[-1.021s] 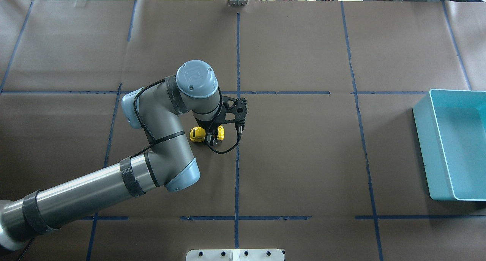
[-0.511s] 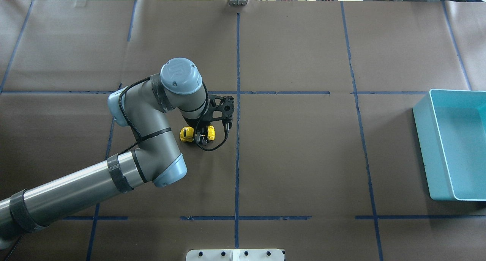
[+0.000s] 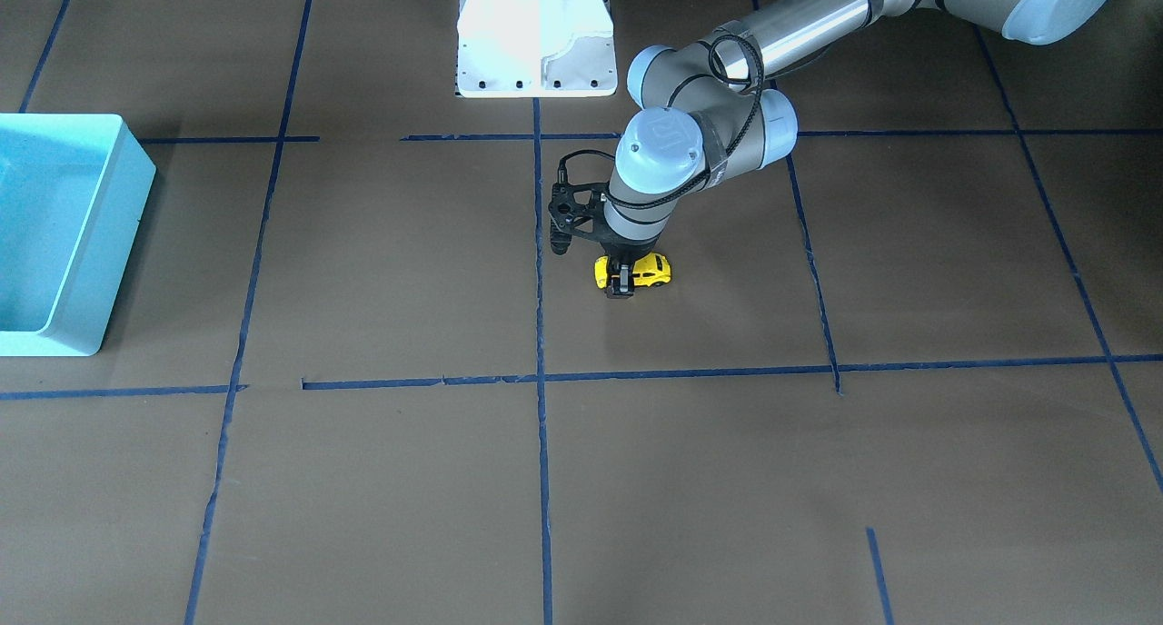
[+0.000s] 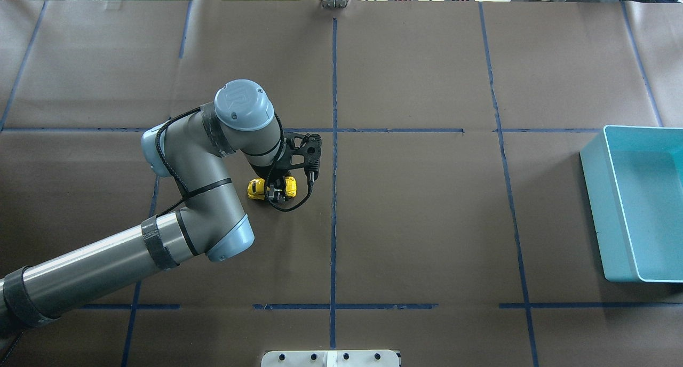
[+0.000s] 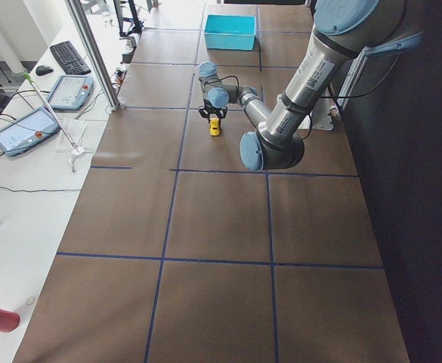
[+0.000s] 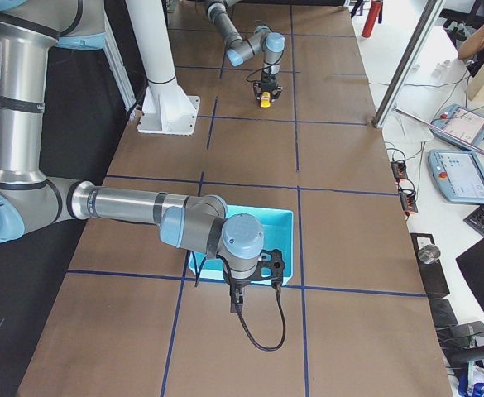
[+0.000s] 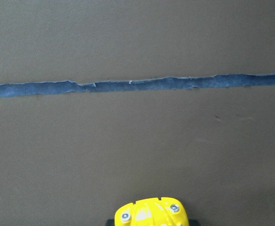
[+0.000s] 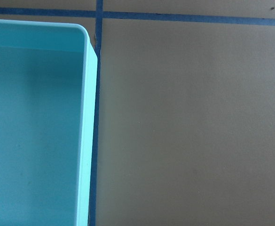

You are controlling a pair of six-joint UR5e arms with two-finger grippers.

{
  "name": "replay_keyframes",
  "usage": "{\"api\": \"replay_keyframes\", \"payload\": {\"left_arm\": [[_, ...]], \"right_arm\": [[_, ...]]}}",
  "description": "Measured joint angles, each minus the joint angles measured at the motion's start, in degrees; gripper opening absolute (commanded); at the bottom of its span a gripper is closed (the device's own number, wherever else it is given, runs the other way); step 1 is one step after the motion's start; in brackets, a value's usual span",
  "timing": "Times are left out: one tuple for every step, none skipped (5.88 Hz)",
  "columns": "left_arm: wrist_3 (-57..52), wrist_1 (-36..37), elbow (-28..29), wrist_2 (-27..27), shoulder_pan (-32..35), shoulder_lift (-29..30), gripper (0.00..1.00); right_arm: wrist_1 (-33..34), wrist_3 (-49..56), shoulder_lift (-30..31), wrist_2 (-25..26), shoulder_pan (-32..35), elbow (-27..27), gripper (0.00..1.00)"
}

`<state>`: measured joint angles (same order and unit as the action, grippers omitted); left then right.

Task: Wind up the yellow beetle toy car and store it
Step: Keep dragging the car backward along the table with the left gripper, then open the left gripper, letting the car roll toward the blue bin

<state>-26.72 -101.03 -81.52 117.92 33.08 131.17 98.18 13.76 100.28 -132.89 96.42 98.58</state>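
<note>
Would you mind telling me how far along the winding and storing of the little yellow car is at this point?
Done: the left gripper has clamped the yellow beetle toy car. In hand: it has been dragging the car, wheels down, along the table over the last second, apparently winding it. Left: release or lift, then carry it to the teal bin, which it has not yet reached.

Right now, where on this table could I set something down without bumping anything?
Barest: the brown paper between the centre tape line and the teal bin, and the whole row farthest from the robot. Crowded: left of centre, where the left fingers clamp the yellow beetle toy car, and the bin's outer edge, where the right arm hangs.
</note>
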Motion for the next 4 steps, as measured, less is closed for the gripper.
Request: {"api": "replay_keyframes", "payload": {"left_arm": [[0.0, -0.08, -0.24, 0.14, 0.03, -0.27, 0.99], [0.08, -0.11, -0.62, 0.43, 0.05, -0.48, 1.0], [0.15, -0.12, -1.0, 0.69, 0.05, -0.68, 1.0], [0.09, -0.13, -1.19, 0.78, 0.05, -0.78, 1.0]], "right_arm": [[0.0, 0.56, 0.0, 0.0, 0.0, 0.01, 1.0], [-0.01, 1.29, 0.0, 0.0, 0.0, -0.06, 1.0], [-0.01, 1.84, 0.0, 0.02, 0.0, -0.14, 1.0], [0.02, 2.22, 0.0, 0.07, 0.0, -0.19, 1.0]]}}
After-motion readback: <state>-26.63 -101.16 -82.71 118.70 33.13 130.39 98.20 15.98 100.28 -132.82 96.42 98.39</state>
